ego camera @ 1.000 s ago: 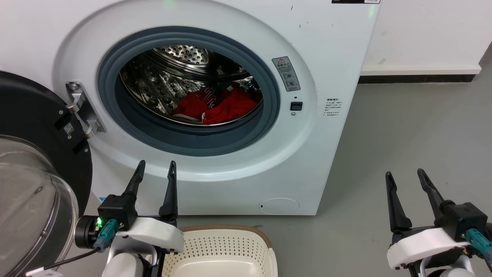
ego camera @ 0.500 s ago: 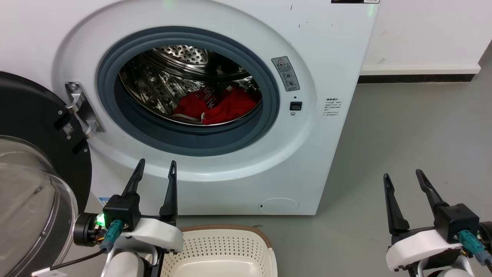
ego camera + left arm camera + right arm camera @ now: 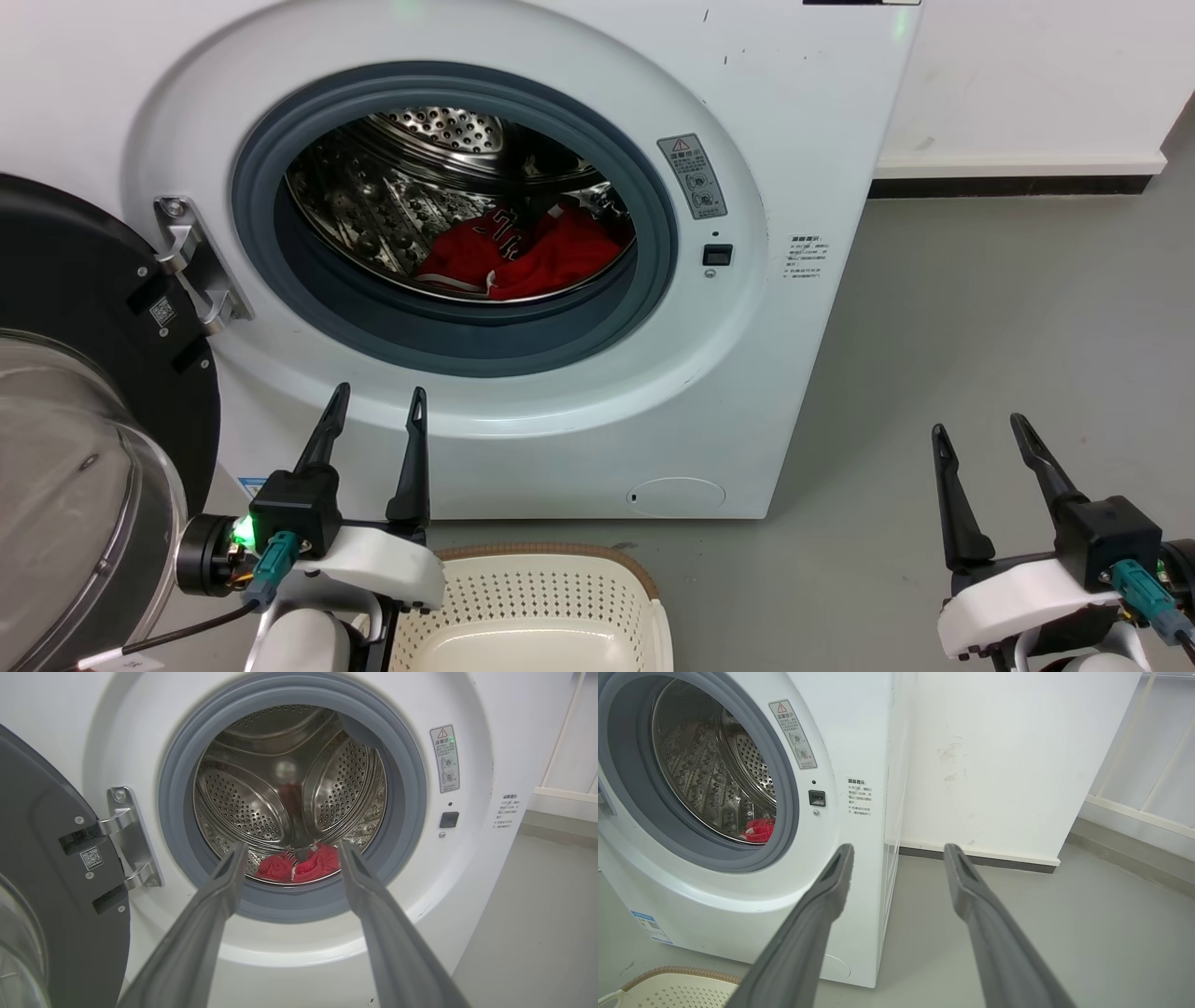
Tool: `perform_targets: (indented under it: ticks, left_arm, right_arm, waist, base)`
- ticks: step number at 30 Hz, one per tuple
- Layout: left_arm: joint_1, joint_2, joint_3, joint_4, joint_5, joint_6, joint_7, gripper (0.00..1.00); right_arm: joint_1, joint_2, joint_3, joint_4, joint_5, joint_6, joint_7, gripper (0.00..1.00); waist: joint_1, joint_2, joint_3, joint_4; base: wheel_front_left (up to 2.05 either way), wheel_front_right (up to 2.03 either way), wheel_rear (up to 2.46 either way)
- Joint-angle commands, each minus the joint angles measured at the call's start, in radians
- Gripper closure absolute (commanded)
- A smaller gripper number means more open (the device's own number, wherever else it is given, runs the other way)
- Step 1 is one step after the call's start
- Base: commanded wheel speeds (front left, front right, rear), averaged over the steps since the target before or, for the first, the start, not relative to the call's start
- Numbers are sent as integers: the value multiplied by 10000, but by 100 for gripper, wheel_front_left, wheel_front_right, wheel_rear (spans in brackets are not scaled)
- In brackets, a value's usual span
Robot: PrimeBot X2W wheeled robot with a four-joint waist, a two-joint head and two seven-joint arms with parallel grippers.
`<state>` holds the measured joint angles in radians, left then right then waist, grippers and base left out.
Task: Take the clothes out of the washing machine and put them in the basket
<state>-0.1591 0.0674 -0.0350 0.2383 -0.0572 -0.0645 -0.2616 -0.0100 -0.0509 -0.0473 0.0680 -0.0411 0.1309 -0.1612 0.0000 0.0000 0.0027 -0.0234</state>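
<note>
Both wide apart: left claw (image 3: 381, 392), right claw (image 3: 977, 425); clothes (image 3: 551, 261) in washing machine (image 3: 794, 140) (basket (image 3: 560, 553) in front).

Open porthole (image 3: 448, 343) (door (image 3: 65, 271) off left)

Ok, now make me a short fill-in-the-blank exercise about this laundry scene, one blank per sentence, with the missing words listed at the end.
1. The red clothes lie in the washing machine's steel ____.
2. Its black-framed door is swung ____.
3. The left gripper and right gripper both hold ____.
4. The basket stands on the floor nearest the ____ gripper.

Missing words: drum, open, nothing, left.
</note>
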Motion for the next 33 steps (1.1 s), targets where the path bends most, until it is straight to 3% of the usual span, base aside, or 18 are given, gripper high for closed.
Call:
perform_targets:
  ticks: [1, 7, 20, 33]
  left_arm:
    - [-35, -11, 18, 0, 21, -42, -51, 0]
    - [-212, -29, 102, -88, 68, -55, -51, 0]
    - [-1311, -16, 374, -153, 162, 33, -41, 0]
    - [-4165, 450, 702, 1504, -60, -224, -41, 0]
  right_arm:
    - [34, 13, -3, 12, 64, -3, -43, 0]
    - [-127, 13, -17, -168, 104, -3, -48, 0]
    - [-1158, 15, 70, -480, 293, -3, -255, 0]
    - [-2455, 16, 577, -521, 534, -5, -613, 0]
  waist:
    - [0, 0, 9, 2]
    - [0, 0, 326, -2]
    - [0, 0, 2187, -291]
    - [0, 0, 4439, -1017]
  base:
    - [0, 0, 0]
    - [0, 0, 0]
    - [0, 0, 0]
    - [0, 0, 0]
